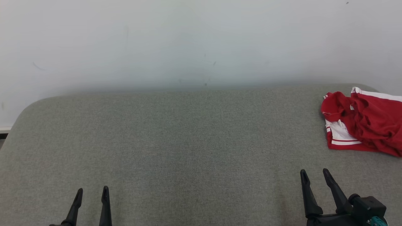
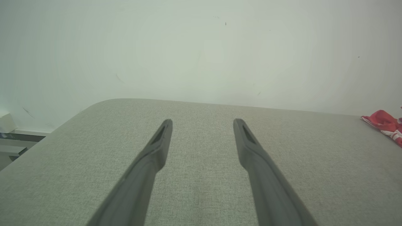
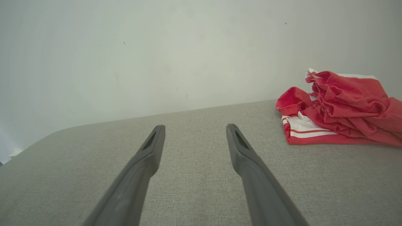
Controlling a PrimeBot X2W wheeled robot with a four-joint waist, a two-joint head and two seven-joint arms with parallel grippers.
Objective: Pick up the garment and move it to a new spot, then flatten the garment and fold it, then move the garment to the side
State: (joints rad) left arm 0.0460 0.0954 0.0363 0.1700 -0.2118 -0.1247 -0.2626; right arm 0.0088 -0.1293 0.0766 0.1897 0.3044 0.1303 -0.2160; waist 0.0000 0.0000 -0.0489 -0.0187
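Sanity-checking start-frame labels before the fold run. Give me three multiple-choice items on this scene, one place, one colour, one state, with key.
1. Where on the surface does the garment lie?
A. far right
B. centre
C. near left

2. The garment's colours?
A. blue and white
B. red and white
C. all black

3. The left gripper and right gripper are:
A. both open, holding nothing
B. right shut on cloth, left open
C. both shut, empty

Key:
1 A: it lies bunched at the head view's right edge.
2 B: red cloth with white bands.
3 A: each wrist view shows the jaws apart over bare surface.
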